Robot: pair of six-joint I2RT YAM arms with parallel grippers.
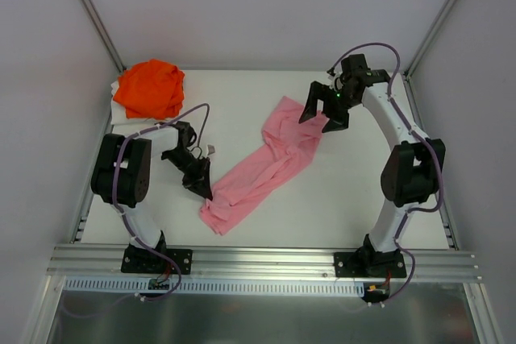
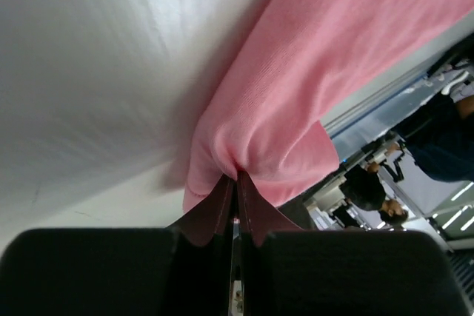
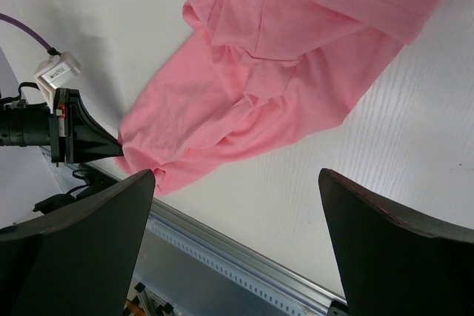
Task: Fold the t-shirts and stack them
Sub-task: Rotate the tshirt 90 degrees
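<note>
**A:** Where is the pink t-shirt lying?

**B:** The pink t-shirt [image 1: 270, 163] is bunched into 1 long, crumpled strip. It runs diagonally across the middle of the white surface [image 1: 242, 94], from near left to far right.

**A:** And the left gripper?

**B:** The left gripper [image 1: 201, 189] is low at the strip's near-left end. In its wrist view the 2 fingers [image 2: 211, 216] are pressed together, with a small pinch of pink fabric puckered between the tips. So it is clamped on the shirt's edge.

**A:** What about the right one?

**B:** The right gripper [image 1: 326, 110] hangs over the far-right end of the strip. Its fingers are spread wide with nothing between them. Its own camera looks down on the rumpled pink cloth and on bare surface beside it. It also shows the left gripper's tip meeting the shirt's near-left end.

**A:** Is the second shirt in view?

**B:** Yes. The orange t-shirt [image 1: 149, 88] sits in a loose heap at the far-left corner of the surface, well apart from the pink one and from both grippers. Something white shows under its near edge, but I cannot tell what it is.
</note>
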